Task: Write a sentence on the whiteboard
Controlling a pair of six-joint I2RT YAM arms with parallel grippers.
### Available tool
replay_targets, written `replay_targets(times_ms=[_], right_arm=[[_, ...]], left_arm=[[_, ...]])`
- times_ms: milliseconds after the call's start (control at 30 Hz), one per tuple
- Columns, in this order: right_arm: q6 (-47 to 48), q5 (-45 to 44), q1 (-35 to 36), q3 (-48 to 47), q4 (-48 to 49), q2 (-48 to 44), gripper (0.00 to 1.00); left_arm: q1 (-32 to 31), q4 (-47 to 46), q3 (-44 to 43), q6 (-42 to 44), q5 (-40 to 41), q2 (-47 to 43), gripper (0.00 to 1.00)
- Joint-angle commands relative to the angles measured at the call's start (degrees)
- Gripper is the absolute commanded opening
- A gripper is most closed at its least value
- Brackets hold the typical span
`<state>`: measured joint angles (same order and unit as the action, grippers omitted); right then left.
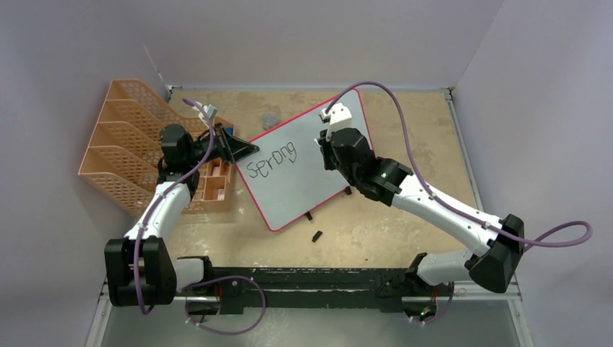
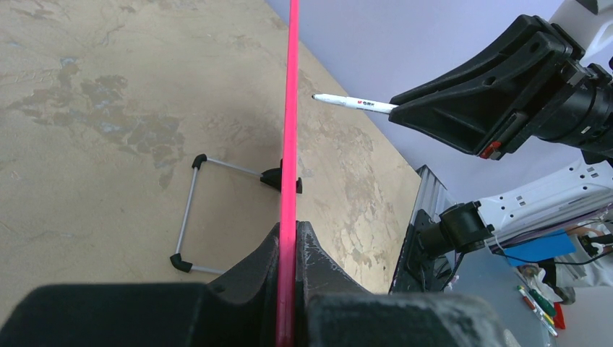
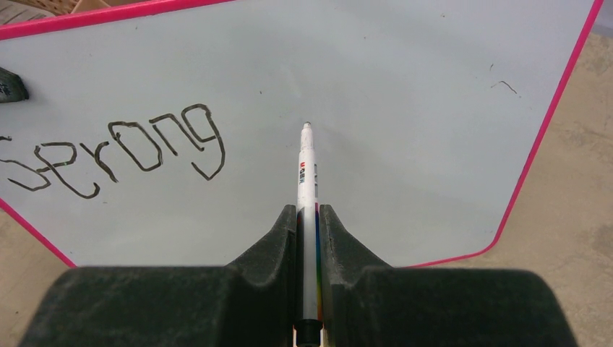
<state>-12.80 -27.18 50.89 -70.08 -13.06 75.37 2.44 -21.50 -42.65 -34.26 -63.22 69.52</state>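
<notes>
Top external view. A: Where does the whiteboard (image 1: pixel 296 191) stand, and why at that slant?

B: On the table (image 1: pixel 405 116), mid-field, just beside the orange mesh file rack (image 1: pixel 119 152). It is turned so its face meets the right arm. Judgement: that angle lets the writing arm work without reaching across the other.

A: Left gripper (image 2: pixel 289 235)?

B: Clenched on the board's pink frame. In the left wrist view the frame runs edge-on straight between the jaws. Likely purpose: to brace the board, since it is propped on a thin wire foot (image 2: pixel 189 217) and would skid under pen pressure.

A: Right gripper (image 3: pixel 309 217)?

B: Clamped on a white marker (image 3: pixel 308 173), barrel along the fingers, tip forward. That makes wrist motion translate directly into strokes.

A: Tip on the board?

B: The right wrist view cannot settle it. The left wrist view shows a gap, so probably lifted.

A: The sentence (image 3: pixel 116 152)?

B: One word only, roughly "Serong", at the board's left. The tip sits right of its last letter, placed for the next word. Most of the task remains.

A: Risk?

B: Lines slanting and the board shifting in the clamp.
</notes>
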Motion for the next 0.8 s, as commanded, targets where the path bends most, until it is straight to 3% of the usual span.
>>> replay_targets(times_ms=[0, 767], right_arm=[[1.4, 1.4, -0.6, -0.1, 3.4, -0.1, 0.0], [1.7, 6.4, -0.8, -0.6, 5.3, 2.7, 0.0]], left_arm=[[-1.3, 1.2, -1.1, 2.7, -2.9, 0.5, 0.0], [-1.4, 1.2, -1.2, 2.8, -3.1, 0.7, 0.0]])
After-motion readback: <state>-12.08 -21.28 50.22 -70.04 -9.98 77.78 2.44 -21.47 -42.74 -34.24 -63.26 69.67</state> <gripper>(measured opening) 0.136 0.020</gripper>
